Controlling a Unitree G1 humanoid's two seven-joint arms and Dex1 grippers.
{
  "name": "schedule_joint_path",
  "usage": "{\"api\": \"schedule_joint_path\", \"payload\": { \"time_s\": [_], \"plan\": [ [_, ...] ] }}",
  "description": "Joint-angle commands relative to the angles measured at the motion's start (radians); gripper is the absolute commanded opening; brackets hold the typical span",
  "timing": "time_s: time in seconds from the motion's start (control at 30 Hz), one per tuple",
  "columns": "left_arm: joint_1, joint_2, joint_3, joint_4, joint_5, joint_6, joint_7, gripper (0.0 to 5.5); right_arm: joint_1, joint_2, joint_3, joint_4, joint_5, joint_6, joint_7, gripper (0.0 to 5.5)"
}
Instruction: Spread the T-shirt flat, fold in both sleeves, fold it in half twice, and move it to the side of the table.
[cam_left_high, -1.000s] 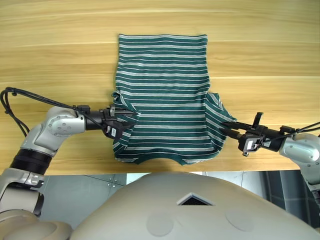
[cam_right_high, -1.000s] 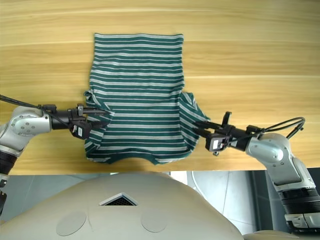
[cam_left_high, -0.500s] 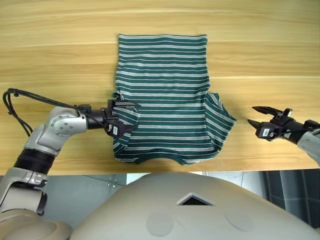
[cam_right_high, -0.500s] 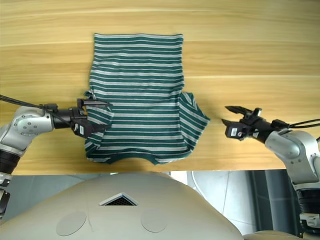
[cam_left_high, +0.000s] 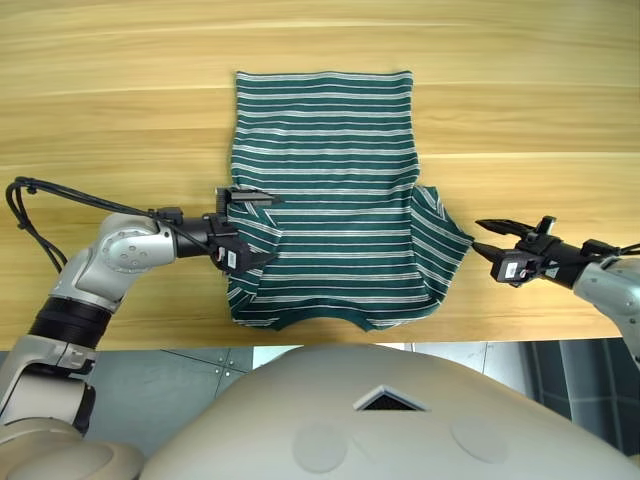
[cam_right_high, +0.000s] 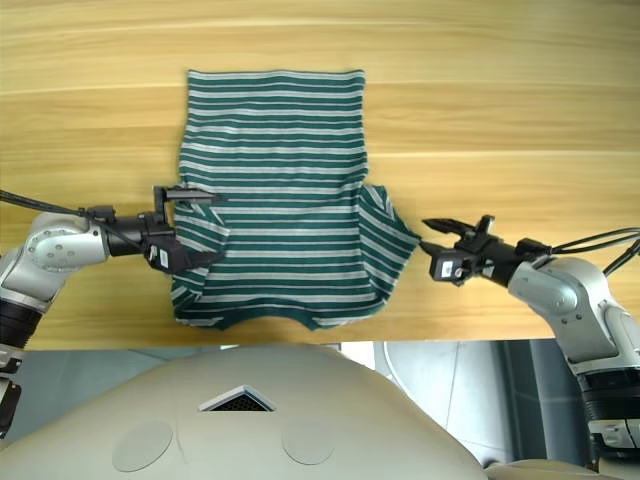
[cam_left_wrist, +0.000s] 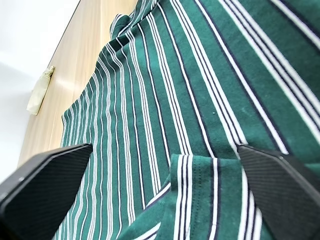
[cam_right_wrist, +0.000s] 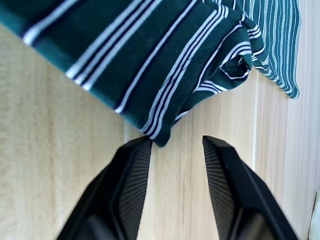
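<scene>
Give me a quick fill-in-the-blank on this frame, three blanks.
1. The shirt lies spread on the wooden ____.
2. The left gripper is ____, with its fingers astride the shirt's edge.
3. The right gripper is open, and its tips point at the tip of a ____.

Missing words: table; open; sleeve

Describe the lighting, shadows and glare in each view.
Left eye view: soft, even light over the table and T-shirt, with no hard shadows and no glare. Left wrist view: the space past the table's edge is washed out white, and the left gripper looks dark against the cloth. Right wrist view: evenly lit wood, with the right gripper dark in the foreground.
</scene>
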Motion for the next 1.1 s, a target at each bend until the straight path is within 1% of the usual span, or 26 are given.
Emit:
{"api": "schedule_joint_path", "payload": {
  "time_s": [0.03,0.27,0.5,0.63,0.83,1.1],
  "plan": [
    [0.014,0.006,-0.004,-0.002,0.020,0.011,-0.005,5.40,0.029,-0.007,0.038,0.009,-0.012,0.002,0.037,1.28],
    [0.009,0.007,-0.004,0.000,0.023,0.010,0.001,5.40,0.022,-0.007,0.050,0.020,-0.015,0.010,0.030,0.05],
    [0.007,0.006,-0.006,0.000,0.024,0.008,0.005,5.40,0.021,-0.006,0.033,0.013,-0.008,0.000,0.012,0.05],
    [0.006,0.005,-0.003,0.000,0.024,0.007,0.009,5.40,0.025,0.000,0.000,-0.035,0.031,-0.029,-0.006,0.05],
    [0.005,0.004,-0.002,-0.001,0.025,0.006,0.013,5.40,0.047,0.006,-0.015,-0.137,0.097,-0.054,0.009,0.05],
    [0.001,-0.004,-0.007,0.004,0.029,0.005,0.016,5.40,-0.073,0.078,0.074,-0.149,0.080,-0.019,0.035,0.05]
  ]
}}
